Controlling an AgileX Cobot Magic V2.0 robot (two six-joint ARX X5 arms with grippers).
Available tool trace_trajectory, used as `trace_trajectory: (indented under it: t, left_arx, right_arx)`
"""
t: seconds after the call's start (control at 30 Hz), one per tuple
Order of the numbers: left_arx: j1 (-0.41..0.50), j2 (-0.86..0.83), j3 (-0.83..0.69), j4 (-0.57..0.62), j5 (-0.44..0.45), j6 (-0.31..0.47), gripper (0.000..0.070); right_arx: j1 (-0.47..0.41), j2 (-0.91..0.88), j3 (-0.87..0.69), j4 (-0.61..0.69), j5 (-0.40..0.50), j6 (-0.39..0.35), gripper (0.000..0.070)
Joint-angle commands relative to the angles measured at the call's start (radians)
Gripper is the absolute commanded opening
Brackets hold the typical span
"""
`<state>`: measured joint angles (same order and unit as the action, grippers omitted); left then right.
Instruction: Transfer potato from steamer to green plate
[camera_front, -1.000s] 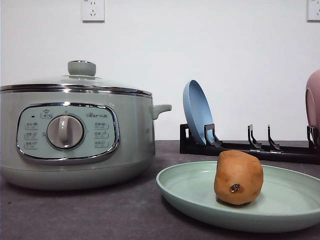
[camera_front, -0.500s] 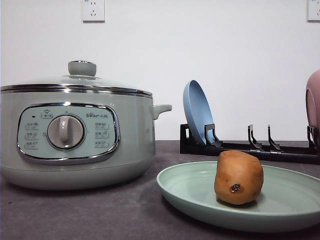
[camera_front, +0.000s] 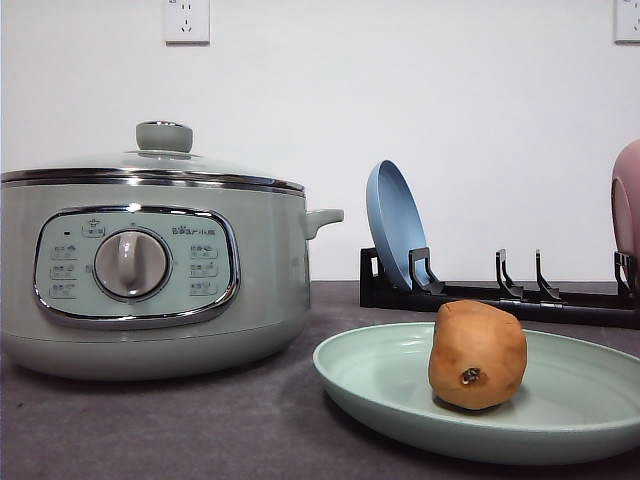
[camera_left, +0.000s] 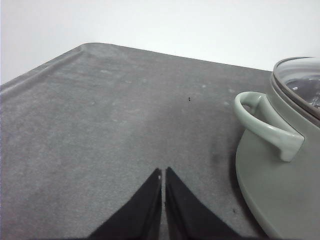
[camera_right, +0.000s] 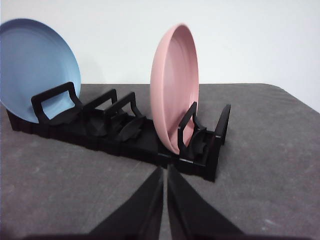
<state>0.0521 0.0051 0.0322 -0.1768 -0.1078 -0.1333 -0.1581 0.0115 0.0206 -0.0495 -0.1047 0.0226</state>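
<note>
No objects moved, potato (camera_front: 478, 354) upright on green plate (camera_front: 400, 385), plate edge cropped, both pincers together.

Matte black, tapering fingers (camera_left: 150, 210) on both pincers, apparently smooth, unmarked.

An orange-brown potato (camera_front: 477, 355) stands upright on the pale green plate (camera_front: 380, 385), beside the lidded sage-green steamer (camera_front: 150, 260).
</note>
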Motion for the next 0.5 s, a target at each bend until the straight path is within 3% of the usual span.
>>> trace_trajectory:
  t: [0.0,0.17,0.33,0.47]
  left_arx:
    - [0.002,-0.002,-0.020,-0.007,-0.003,-0.006,0.0003]
    - [0.002,-0.002,-0.020,-0.007,-0.003,-0.006,0.0003]
    - [0.002,-0.002,-0.020,-0.007,-0.003,-0.006,0.0003]
    - [0.002,-0.002,-0.020,-0.007,-0.003,-0.006,0.0003]
  right_arx:
    - [-0.002,-0.008,-0.009,-0.006,0.001,0.003,0.0001]
    - [-0.002,-0.008,-0.010,-0.081,-0.018,0.003,0.0001]
    - [-0.001,-0.008,-0.009,-0.117,-0.128,-0.021,0.0001]
    - [-0.002,-0.008,-0.009,-0.117,-0.124,-0.029,0.0001]
